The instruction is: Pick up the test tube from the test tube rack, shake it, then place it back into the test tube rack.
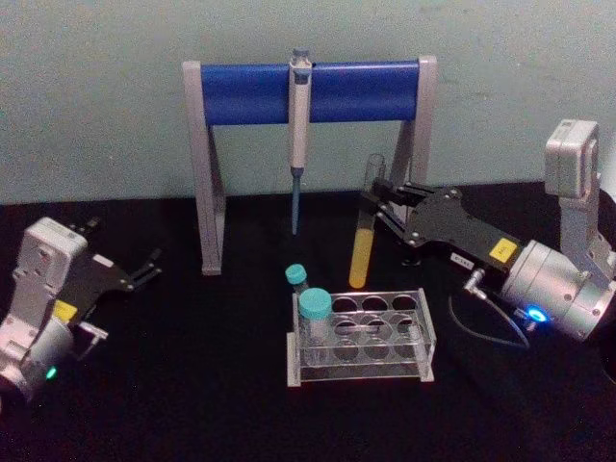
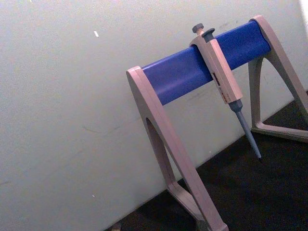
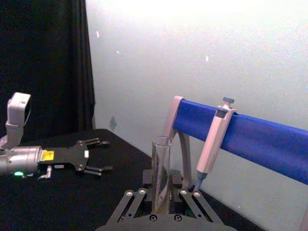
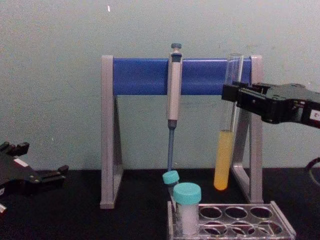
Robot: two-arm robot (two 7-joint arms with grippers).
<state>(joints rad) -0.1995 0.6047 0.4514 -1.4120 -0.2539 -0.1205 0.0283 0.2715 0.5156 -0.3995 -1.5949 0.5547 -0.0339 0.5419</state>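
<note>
The test tube is a tall clear glass tube with yellow-orange liquid in its lower part. It hangs nearly upright in the air, its round bottom above the back edge of the test tube rack and clear of the holes. My right gripper is shut on its upper part, reaching in from the right. The chest view shows the test tube held by the right gripper above the rack. In the right wrist view the tube stands between the fingers. My left gripper rests open at the left.
A grey-legged stand with a blue bar stands behind the rack, with a pipette hanging from it. A wide teal-capped tube and a slim teal-capped tube stand at the rack's left end. The table is black.
</note>
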